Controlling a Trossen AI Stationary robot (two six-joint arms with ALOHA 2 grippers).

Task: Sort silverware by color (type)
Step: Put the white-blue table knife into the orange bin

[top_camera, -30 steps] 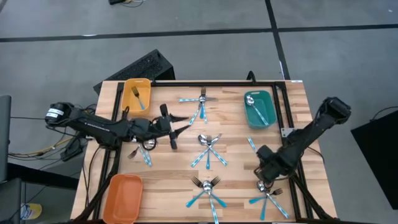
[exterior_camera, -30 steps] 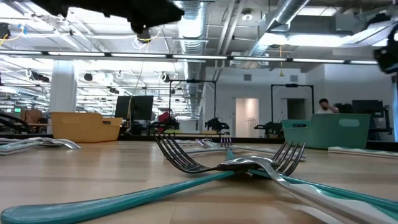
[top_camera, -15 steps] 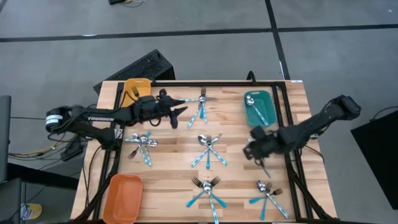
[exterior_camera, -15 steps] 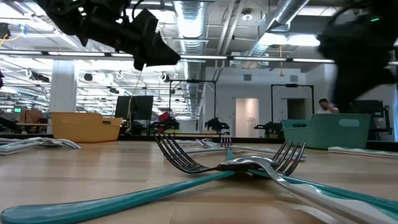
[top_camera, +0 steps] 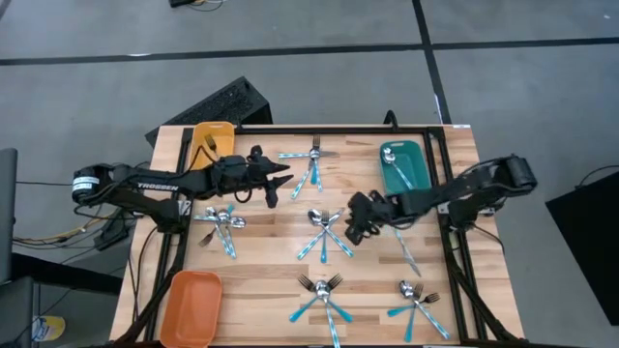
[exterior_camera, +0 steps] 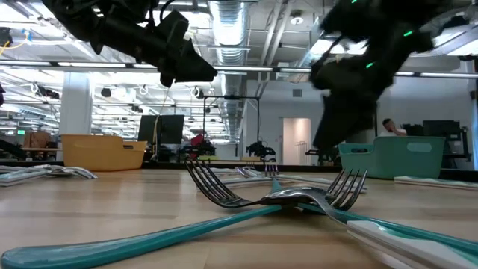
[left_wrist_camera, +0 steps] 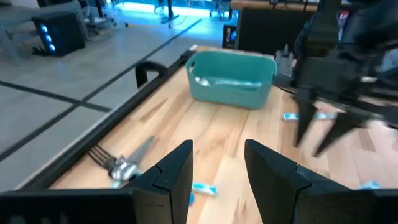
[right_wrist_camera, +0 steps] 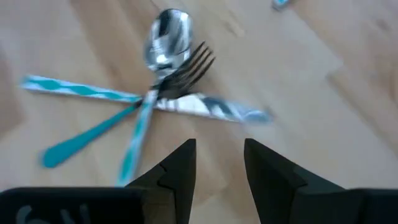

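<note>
1. Right claw (top_camera: 359, 224) apart and empty, mid-frame in the high view, just right of the central silverware cluster (top_camera: 324, 232).
2. Left claw (top_camera: 279, 180) apart, empty (upper-left, waiting).
3. Reaching step; next, lower onto one piece and close.

Three trays: one yellow tray (top_camera: 212, 145), one teal tray (top_camera: 402, 170), one orange tray (top_camera: 191, 307). Five crossed clusters of silverware (top_camera: 324, 235) on the counter (top_camera: 271, 222). Two arms, each with one gripper.

Overhead and tabletop cameras share the table (top_camera: 271, 256) (wrists closer).
</note>
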